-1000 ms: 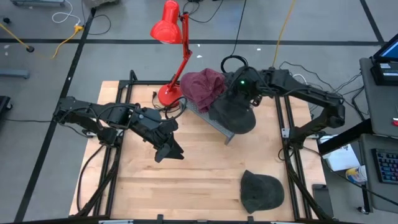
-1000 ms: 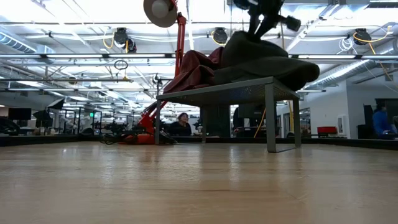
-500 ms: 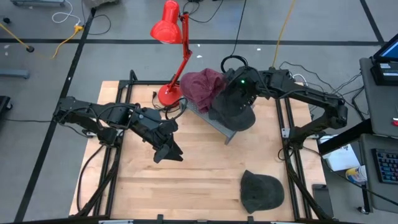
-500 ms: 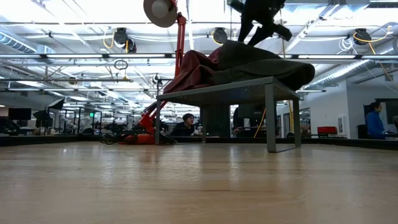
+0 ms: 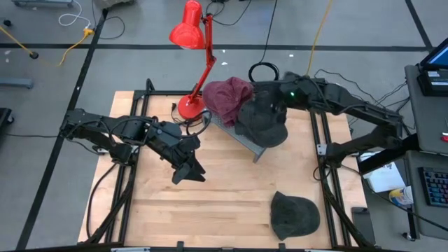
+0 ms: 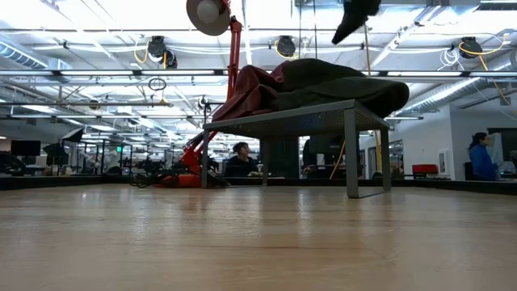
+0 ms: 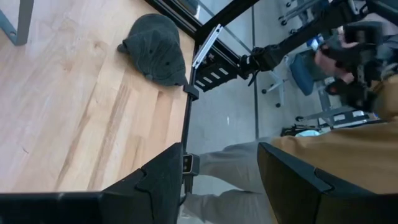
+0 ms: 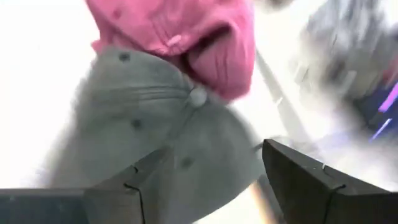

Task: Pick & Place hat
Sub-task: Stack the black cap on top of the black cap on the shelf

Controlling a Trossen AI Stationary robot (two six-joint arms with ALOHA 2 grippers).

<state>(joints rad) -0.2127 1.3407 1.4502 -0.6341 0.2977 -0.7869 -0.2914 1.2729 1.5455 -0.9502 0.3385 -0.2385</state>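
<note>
Grey hat (image 5: pixel 262 120) is lying on the rack (image 5: pixel 246 142) below the right pincer (image 8: pixel 205 180), whose fingers are standing wide, empty.

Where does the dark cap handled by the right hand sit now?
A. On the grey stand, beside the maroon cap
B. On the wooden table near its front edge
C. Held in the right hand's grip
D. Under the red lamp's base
A: the dark cap lies on the grey stand against the maroon cap, while the right hand is open above it.
</note>
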